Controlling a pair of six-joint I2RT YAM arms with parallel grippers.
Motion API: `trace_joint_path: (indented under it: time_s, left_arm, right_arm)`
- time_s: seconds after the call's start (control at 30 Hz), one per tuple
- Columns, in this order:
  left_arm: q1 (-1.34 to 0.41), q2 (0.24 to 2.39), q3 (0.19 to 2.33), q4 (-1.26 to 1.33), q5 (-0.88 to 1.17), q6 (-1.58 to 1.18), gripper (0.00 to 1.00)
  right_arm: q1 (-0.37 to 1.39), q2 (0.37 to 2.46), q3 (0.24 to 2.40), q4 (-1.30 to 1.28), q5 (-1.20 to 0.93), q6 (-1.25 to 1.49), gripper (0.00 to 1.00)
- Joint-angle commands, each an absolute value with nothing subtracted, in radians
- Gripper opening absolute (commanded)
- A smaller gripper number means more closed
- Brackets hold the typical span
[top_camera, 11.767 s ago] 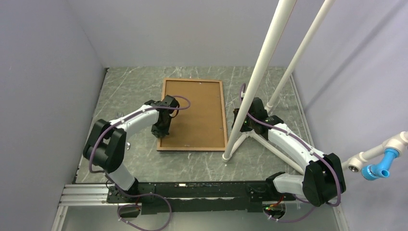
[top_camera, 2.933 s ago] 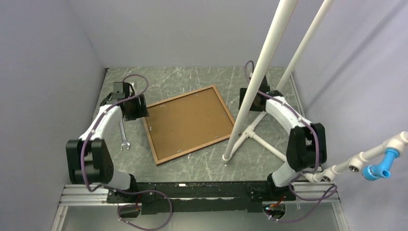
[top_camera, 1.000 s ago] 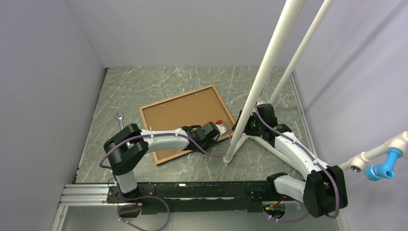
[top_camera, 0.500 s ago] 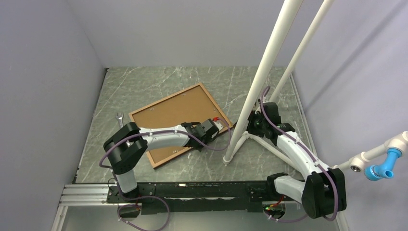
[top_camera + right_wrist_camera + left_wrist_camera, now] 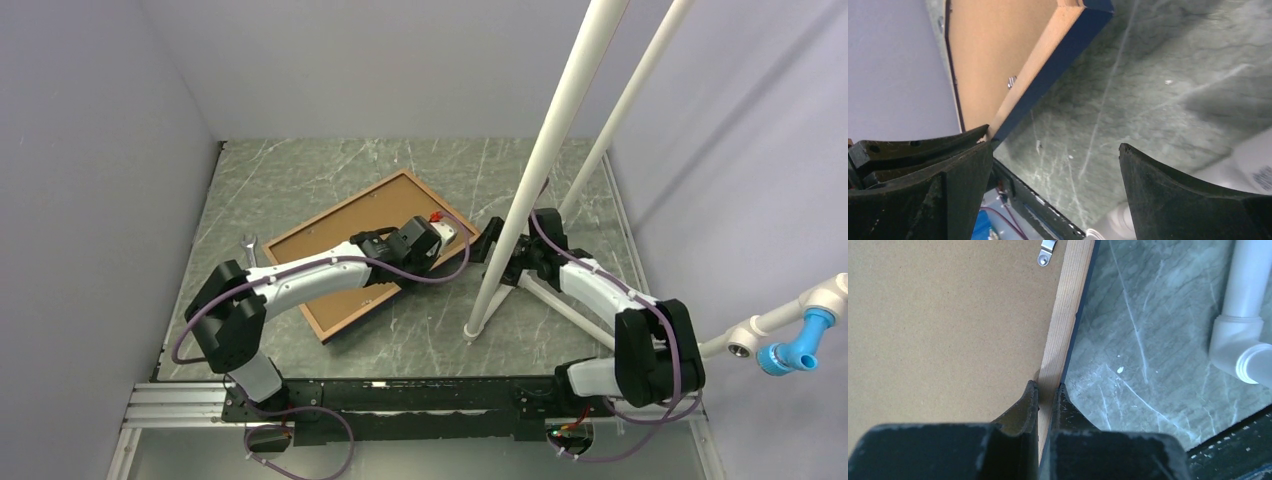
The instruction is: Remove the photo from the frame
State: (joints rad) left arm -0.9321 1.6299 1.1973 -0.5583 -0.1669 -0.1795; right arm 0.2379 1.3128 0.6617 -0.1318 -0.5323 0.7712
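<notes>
The frame [image 5: 330,238] lies tilted on the table with its brown backing board [image 5: 948,315] facing up. The photo is hidden under that board. My left gripper [image 5: 438,232] is shut on the frame's right edge, its fingertips [image 5: 1030,392] pinching the light wood rim [image 5: 1068,315]. My right gripper [image 5: 492,250] stands open just right of that edge, close to the white pole. In the right wrist view the frame's navy side [image 5: 1048,70] and one corner show beyond the wide-apart fingers [image 5: 963,175], with nothing between them.
Two slanted white poles [image 5: 548,160] rise from a pipe stand whose foot [image 5: 470,325] rests just right of the frame. A pipe fitting [image 5: 1243,340] lies near the left gripper. A small wrench [image 5: 250,243] lies left of the frame. A metal clip [image 5: 1047,252] sits on the backing.
The left gripper has swung the frame's held edge toward the back of the table, turning the frame. The right gripper has opened wider and moved left toward the frame's edge.
</notes>
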Motion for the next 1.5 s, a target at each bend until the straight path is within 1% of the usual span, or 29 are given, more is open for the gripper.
trace_joint_path:
  time_s: [0.0,0.1,0.17,0.2,0.23,0.3,0.53,0.6,0.63,0.67,0.7,0.73,0.77,0.83,0.87,0.97,1.03,1.1,1.13,1.2,1.3,1.47]
  left_arm:
    - [-0.927,1.556,1.253,-0.559,-0.116,-0.220,0.00]
    - [-0.924,1.548,1.261,-0.562,-0.095,-0.220,0.00]
    - [-0.924,1.543,1.267,-0.567,-0.081,-0.219,0.00]
    - [-0.924,1.542,1.274,-0.572,-0.075,-0.221,0.00]
    - [-0.923,1.542,1.282,-0.577,-0.071,-0.222,0.00]
    - [-0.924,1.539,1.290,-0.584,-0.061,-0.222,0.00]
    - [-0.924,1.518,1.282,-0.590,-0.039,-0.230,0.00]
    - [-0.923,1.511,1.275,-0.594,-0.040,-0.236,0.00]
    - [-0.923,1.505,1.273,-0.597,-0.045,-0.237,0.00]
    - [-0.923,1.501,1.274,-0.605,-0.052,-0.240,0.00]
    - [-0.924,1.500,1.278,-0.617,-0.063,-0.244,0.00]
    - [-0.924,1.497,1.284,-0.633,-0.080,-0.252,0.01]
    - [-0.923,1.495,1.288,-0.652,-0.103,-0.261,0.06]
    - [-0.930,1.484,1.292,-0.687,-0.150,-0.281,0.27]
    - [-0.936,1.477,1.289,-0.705,-0.191,-0.293,0.35]
    - [-0.968,1.452,1.264,-0.751,-0.320,-0.335,0.56]
    - [-1.000,1.447,1.248,-0.779,-0.395,-0.352,0.63]
    - [-1.043,1.453,1.236,-0.819,-0.493,-0.373,0.74]
    - [-1.066,1.462,1.234,-0.842,-0.548,-0.378,0.77]
    - [-1.114,1.493,1.239,-0.900,-0.661,-0.394,0.86]
    - [-1.150,1.562,1.239,-0.965,-0.777,-0.396,0.89]
    - [-1.155,1.614,1.233,-0.972,-0.889,-0.345,0.83]
  right_arm:
    - [0.275,1.345,0.674,0.050,-0.585,0.893,0.97]
    - [0.307,1.386,0.684,0.100,-0.575,0.949,0.94]
    - [0.329,1.421,0.703,0.120,-0.572,0.988,0.88]
    - [0.343,1.445,0.713,0.136,-0.575,1.005,0.81]
    - [0.353,1.462,0.717,0.167,-0.582,1.027,0.77]
    - [0.370,1.494,0.722,0.204,-0.583,1.072,0.73]
    - [0.411,1.544,0.747,0.283,-0.542,1.171,0.48]
    - [0.417,1.563,0.763,0.285,-0.546,1.189,0.38]
    - [0.420,1.571,0.770,0.283,-0.547,1.202,0.30]
    - [0.424,1.576,0.774,0.284,-0.544,1.216,0.19]
    - [0.430,1.576,0.776,0.278,-0.536,1.226,0.06]
    - [0.433,1.570,0.786,0.260,-0.522,1.235,0.00]
    - [0.438,1.566,0.795,0.233,-0.503,1.240,0.00]
    - [0.443,1.554,0.821,0.160,-0.467,1.247,0.00]
    - [0.445,1.548,0.831,0.125,-0.452,1.256,0.00]
    - [0.446,1.530,0.848,0.070,-0.431,1.308,0.00]
    - [0.450,1.518,0.862,0.034,-0.416,1.335,0.00]
    - [0.453,1.510,0.883,-0.016,-0.403,1.356,0.00]
    - [0.455,1.507,0.895,-0.043,-0.397,1.362,0.00]
    - [0.458,1.505,0.913,-0.083,-0.389,1.379,0.00]
    - [0.465,1.507,0.934,-0.110,-0.385,1.392,0.00]
    - [0.486,1.492,0.936,-0.123,-0.369,1.416,0.00]
